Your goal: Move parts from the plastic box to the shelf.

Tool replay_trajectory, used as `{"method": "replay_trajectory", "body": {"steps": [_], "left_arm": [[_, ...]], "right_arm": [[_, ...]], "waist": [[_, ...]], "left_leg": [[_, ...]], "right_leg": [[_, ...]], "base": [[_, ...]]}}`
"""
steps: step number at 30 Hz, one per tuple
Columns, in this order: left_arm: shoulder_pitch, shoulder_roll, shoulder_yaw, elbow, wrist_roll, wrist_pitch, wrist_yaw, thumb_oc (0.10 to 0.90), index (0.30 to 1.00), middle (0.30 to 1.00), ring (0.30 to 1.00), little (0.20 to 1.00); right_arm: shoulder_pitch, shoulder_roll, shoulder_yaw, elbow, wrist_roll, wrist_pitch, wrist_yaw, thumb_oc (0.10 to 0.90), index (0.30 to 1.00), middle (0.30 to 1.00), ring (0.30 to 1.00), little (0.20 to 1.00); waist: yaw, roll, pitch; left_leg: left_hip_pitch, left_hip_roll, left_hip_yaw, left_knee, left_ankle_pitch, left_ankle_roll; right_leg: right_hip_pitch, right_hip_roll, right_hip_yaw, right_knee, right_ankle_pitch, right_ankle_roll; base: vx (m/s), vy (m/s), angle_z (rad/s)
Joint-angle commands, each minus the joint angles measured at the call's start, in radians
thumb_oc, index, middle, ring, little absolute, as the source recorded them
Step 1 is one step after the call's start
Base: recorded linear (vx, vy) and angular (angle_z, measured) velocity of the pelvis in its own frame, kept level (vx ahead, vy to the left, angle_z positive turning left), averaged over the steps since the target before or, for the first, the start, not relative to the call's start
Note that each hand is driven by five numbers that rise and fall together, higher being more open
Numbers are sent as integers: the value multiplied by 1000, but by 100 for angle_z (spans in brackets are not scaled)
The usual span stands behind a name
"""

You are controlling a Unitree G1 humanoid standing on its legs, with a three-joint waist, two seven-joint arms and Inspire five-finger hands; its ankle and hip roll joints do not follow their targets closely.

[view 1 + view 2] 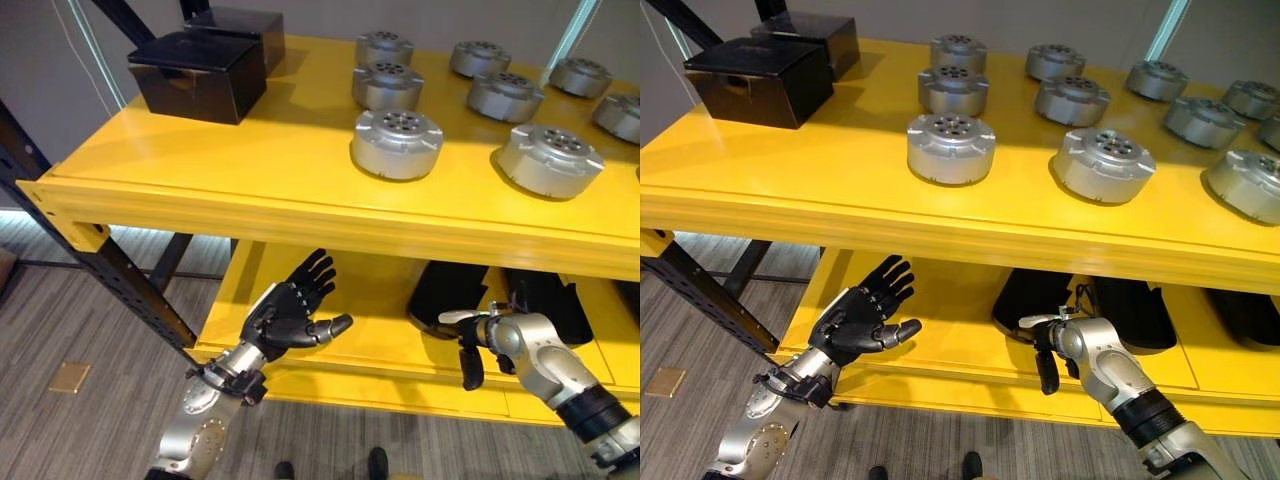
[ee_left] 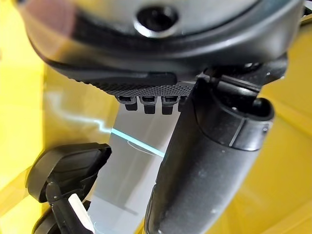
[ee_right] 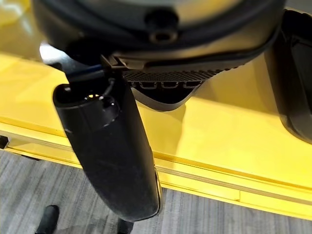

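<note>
Several round silver parts, among them one near the front [image 1: 396, 143] and another to its right [image 1: 550, 160], stand on the top board of the yellow shelf [image 1: 250, 190]. My left hand [image 1: 290, 315] is held below that board, in front of the lower board, open with its fingers spread and nothing in it. My right hand [image 1: 478, 340] hangs at the lower board's front edge [image 3: 209, 170]. It is open and holds nothing, with its thumb [image 3: 112, 156] pointing down toward the floor.
Two black boxes [image 1: 198, 75] sit at the back left of the top board. Dark containers [image 1: 447, 290] stand on the lower board behind my right hand. A dark shelf post [image 1: 110, 270] slants down on the left. Grey floor lies below.
</note>
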Motion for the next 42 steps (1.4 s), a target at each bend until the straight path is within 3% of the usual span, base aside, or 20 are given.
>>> {"method": "replay_trajectory", "body": {"steps": [1,11,15,17,22,27,28,31,32,37,42], "left_arm": [[-79,16,48,-105,6,-80,-7,900,1000,1000,1000,1000],[-69,19,49,-107,3,-92,4,900,1000,1000,1000,1000],[-65,22,44,-107,-3,-102,9,900,1000,1000,1000,1000],[-50,24,45,-103,-14,-121,8,900,1000,1000,1000,1000],[-24,28,52,-119,-26,-130,5,900,1000,1000,1000,1000],[-17,32,51,-120,-29,-135,3,900,1000,1000,1000,1000],[-17,35,36,-116,-41,-145,2,900,1000,1000,1000,1000],[-16,36,28,-120,-45,-148,6,900,1000,1000,1000,1000],[-12,33,25,-123,-48,-150,9,900,1000,1000,1000,1000],[-3,32,20,-131,-57,-154,11,900,1000,1000,1000,1000],[18,33,19,-145,-70,-164,9,900,1000,1000,1000,1000]], "right_arm": [[12,-40,63,-48,-10,-37,46,900,1000,1000,1000,1000],[26,-71,27,-206,-35,-85,39,900,1000,1000,1000,1000],[32,-82,8,-244,-69,-94,-80,900,1000,1000,1000,1000],[39,-93,-58,-228,-177,-138,-265,900,1000,1000,1000,1000],[97,-81,-123,-227,-300,-170,-334,900,1000,1000,1000,1000],[108,-73,-139,-213,-360,-162,-399,900,1000,1000,1000,1000],[84,-63,-167,-175,-402,-99,-663,900,1000,1000,1000,1000],[70,-59,-178,-153,-376,-74,-770,900,1000,1000,1000,1000],[70,-49,-197,-142,-344,-49,-855,900,1000,1000,1000,1000],[89,-23,-237,-126,-276,-54,-1002,900,1000,1000,1000,1000],[125,9,-272,-145,-72,-68,-1236,900,1000,1000,1000,1000]], "waist": [[-6,-13,-4],[-19,-15,-6],[-23,-13,-7],[-31,-5,-10],[-38,4,-8],[-38,8,-9],[-37,19,-13],[-36,24,-14],[-37,30,-16],[-38,42,-20],[-45,53,-22]], "left_leg": [[-27,35,43,73,-78,2],[-31,33,50,79,-83,5],[-32,33,50,84,-86,6],[-31,32,54,88,-94,10],[-30,31,57,90,-99,12],[-27,30,59,91,-101,13],[-24,28,55,90,-104,16],[-24,27,54,91,-107,16],[-25,26,53,93,-112,16],[-25,24,53,95,-120,17],[-17,25,55,92,-122,16]], "right_leg": [[10,-64,-20,79,-94,44],[4,-62,-5,82,-94,47],[2,-62,1,85,-94,47],[0,-63,10,84,-94,49],[1,-64,12,85,-96,52],[3,-66,13,85,-97,53],[5,-68,13,84,-100,54],[6,-69,12,85,-103,55],[5,-70,11,85,-106,56],[5,-73,10,85,-112,57],[11,-74,13,79,-112,57]], "base": [[1,4,-3],[-1,4,-3],[-1,6,-3],[7,35,-1],[0,6,0],[5,10,-1],[21,43,0],[9,25,0],[0,0,0],[2,13,0],[6,13,0]]}}
